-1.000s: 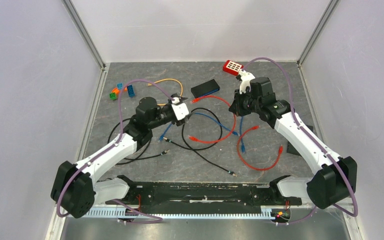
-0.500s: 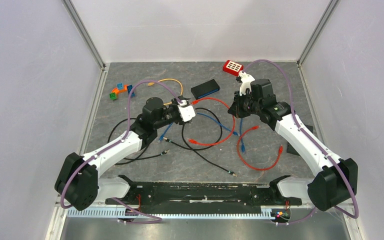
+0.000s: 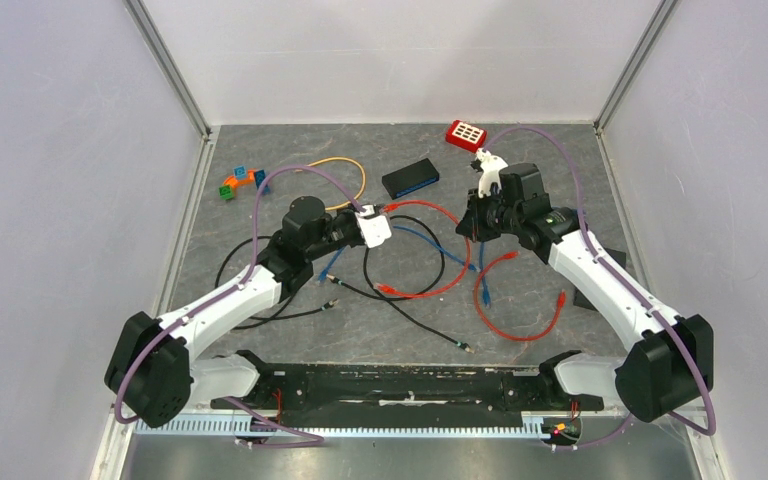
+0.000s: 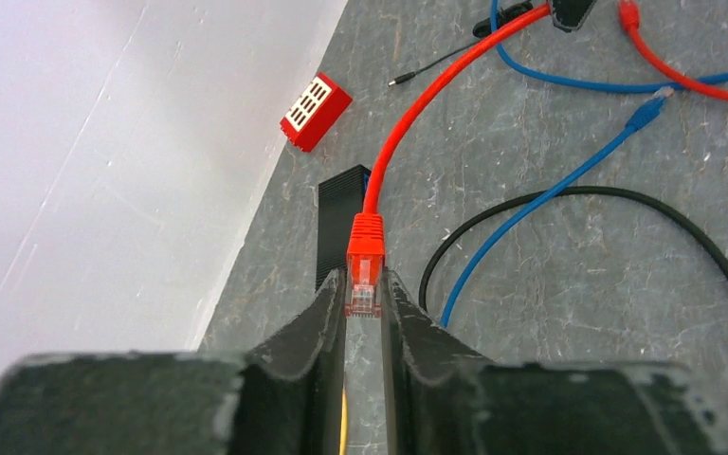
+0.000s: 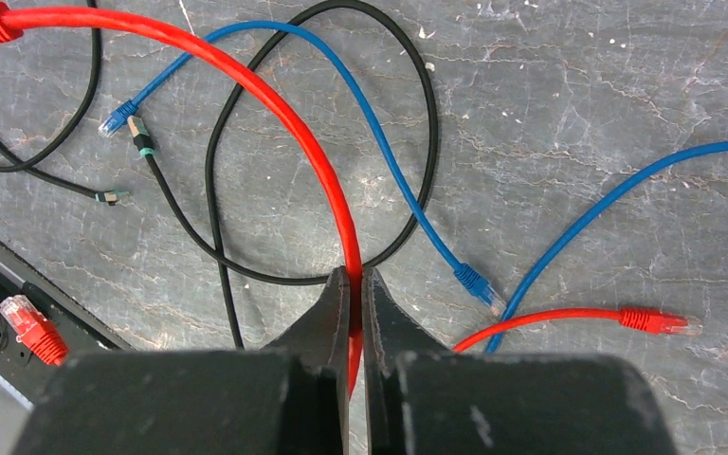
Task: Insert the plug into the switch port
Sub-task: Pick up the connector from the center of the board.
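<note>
In the left wrist view the red plug (image 4: pixel 364 275) sits pinched between my left gripper's (image 4: pixel 364 286) fingertips, its clear tip pointing back toward the camera. Its red cable (image 4: pixel 417 114) runs away over the mat. Just beyond the plug lies the black switch (image 4: pixel 336 204), seen end-on; from above the switch (image 3: pixel 410 177) is up and to the right of the left gripper (image 3: pixel 384 213). My right gripper (image 5: pixel 354 277) is shut on the same red cable (image 5: pixel 275 104) further along, right of the switch in the top view (image 3: pixel 467 224). The switch's ports are not visible.
A red block with a white grid (image 3: pixel 466 134) lies at the back. Blue cables (image 5: pixel 389 152), black cables (image 3: pixel 410 300), a second red cable (image 3: pixel 520 325) and an orange one (image 3: pixel 345 165) sprawl over the mat. Coloured bricks (image 3: pixel 240 182) sit back left.
The left gripper barely moved and closed on the red plug. The right gripper drifted slightly down, still holding the cable.
</note>
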